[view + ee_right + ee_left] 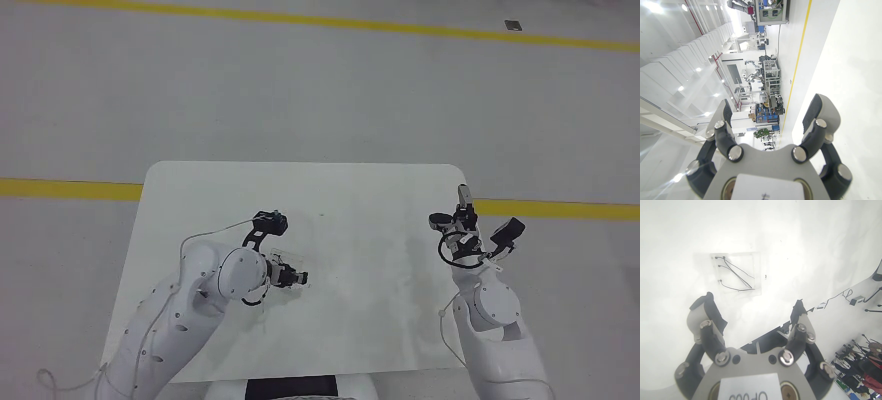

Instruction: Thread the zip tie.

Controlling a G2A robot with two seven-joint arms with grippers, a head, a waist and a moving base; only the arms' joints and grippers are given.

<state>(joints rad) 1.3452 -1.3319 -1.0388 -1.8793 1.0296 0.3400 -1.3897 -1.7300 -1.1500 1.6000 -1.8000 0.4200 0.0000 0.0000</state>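
Note:
Several thin black zip ties [738, 290] lie loose inside a clear square tray [758, 275] on the white table [350, 200]. In the left wrist view my left gripper [751, 302] hovers short of the tray, open, with nothing between its fingers. In the top view the left gripper [283, 250] sits over the table's left half. My right gripper [470, 225] is at the table's right edge. In the right wrist view the right gripper [770, 104] is open and empty, aimed out past the table at the room.
A tiny dark speck [765, 276] lies on the table just beside the tray. The table's edge [829, 298] runs well away from the left gripper. Yellow floor lines [560, 208] pass beyond the table.

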